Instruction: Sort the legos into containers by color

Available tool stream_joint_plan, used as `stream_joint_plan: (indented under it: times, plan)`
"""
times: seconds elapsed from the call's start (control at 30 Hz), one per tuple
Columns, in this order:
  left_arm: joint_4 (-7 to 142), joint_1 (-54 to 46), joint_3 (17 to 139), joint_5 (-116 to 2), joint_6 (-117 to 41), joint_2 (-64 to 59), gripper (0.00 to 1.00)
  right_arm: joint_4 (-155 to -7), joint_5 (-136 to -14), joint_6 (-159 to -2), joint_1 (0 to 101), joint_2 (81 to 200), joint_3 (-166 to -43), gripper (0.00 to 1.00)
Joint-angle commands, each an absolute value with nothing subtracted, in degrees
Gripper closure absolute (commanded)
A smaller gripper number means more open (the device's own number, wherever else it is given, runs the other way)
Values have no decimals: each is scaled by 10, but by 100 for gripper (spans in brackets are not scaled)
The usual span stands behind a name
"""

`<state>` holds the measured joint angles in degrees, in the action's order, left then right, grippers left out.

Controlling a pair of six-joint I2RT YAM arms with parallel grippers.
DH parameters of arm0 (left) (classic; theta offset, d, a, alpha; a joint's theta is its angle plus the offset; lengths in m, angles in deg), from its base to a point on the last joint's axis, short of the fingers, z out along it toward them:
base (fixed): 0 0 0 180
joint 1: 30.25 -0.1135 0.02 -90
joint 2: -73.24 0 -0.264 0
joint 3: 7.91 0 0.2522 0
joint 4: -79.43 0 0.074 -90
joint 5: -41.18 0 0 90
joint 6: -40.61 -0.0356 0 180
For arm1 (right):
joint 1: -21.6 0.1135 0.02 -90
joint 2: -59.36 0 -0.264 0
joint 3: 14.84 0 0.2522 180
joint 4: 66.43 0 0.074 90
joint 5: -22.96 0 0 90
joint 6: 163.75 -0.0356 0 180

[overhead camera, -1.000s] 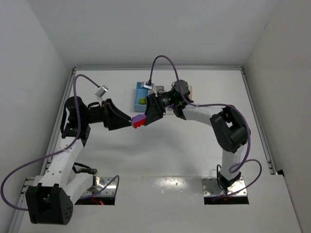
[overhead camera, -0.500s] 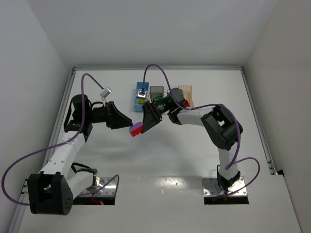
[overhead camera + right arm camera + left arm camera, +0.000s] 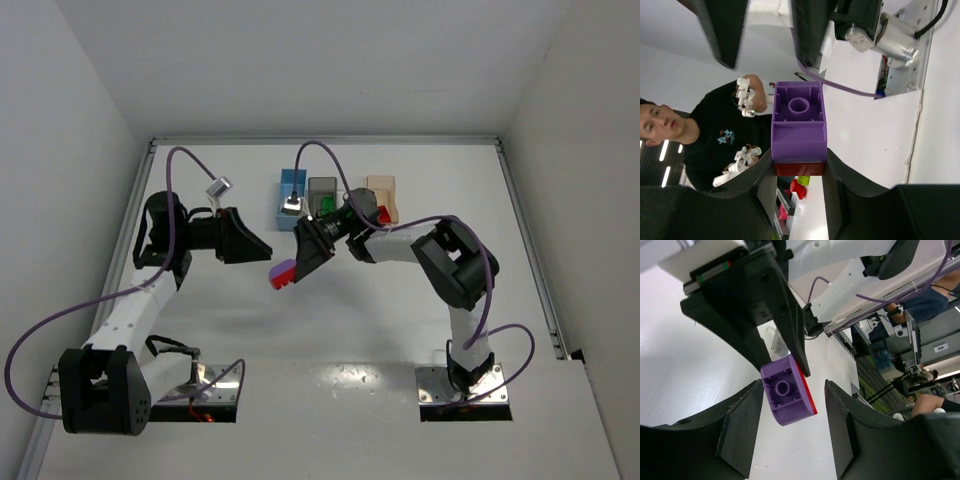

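Sorting looks partway: your right gripper (image 3: 292, 266) clamps joined purple-and-red legos (image 3: 282, 274) above the bench (image 3: 330, 320), your left gripper (image 3: 260, 248) gapes empty beside them, and the far containers (image 3: 322, 184) hold a few.

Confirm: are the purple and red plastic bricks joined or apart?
Joined: purple plastic brick sits flush on red plastic brick, no gap.

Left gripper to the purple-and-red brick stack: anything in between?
Nothing visible. The left gripper faces the purple-and-red brick stack across open air, its jaws apart. Only the right gripper touches the stack, clamped on its red end, away from the left gripper's side.
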<state>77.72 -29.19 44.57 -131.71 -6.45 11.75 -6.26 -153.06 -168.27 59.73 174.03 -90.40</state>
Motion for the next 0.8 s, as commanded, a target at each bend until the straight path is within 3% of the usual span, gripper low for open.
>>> stream_joint_plan:
  times: [0.0,0.17,0.23,0.27,0.3,0.37,0.4,0.57,0.77]
  plan:
    - [823,-310,456,-1358,-42,135,42,73,-1586,-1681,605,1722,-882,99]
    - [831,-324,511,-1358,-1,117,41,73,-1586,-1681,605,1708,-869,99]
    - [956,-339,511,-1377,85,96,42,67,-1586,-1681,605,1702,-863,99]
    - [1066,-348,496,-1384,164,78,42,67,-1586,-1681,605,1702,-863,99]
    - [1370,-371,489,-1393,387,60,42,67,-1586,-1681,605,1697,-863,99]
    - [1688,-401,515,-1419,656,-39,42,62,-1586,-1681,605,1697,-858,99]
    - [1709,-441,516,-1419,725,-55,43,57,-1586,-1676,605,1691,-858,99]
    - [1710,-510,562,-1419,735,-85,37,57,-1586,-1676,605,1691,-858,99]
    - [1699,-479,528,-1424,756,-92,37,52,-1586,-1676,605,1697,-863,99]
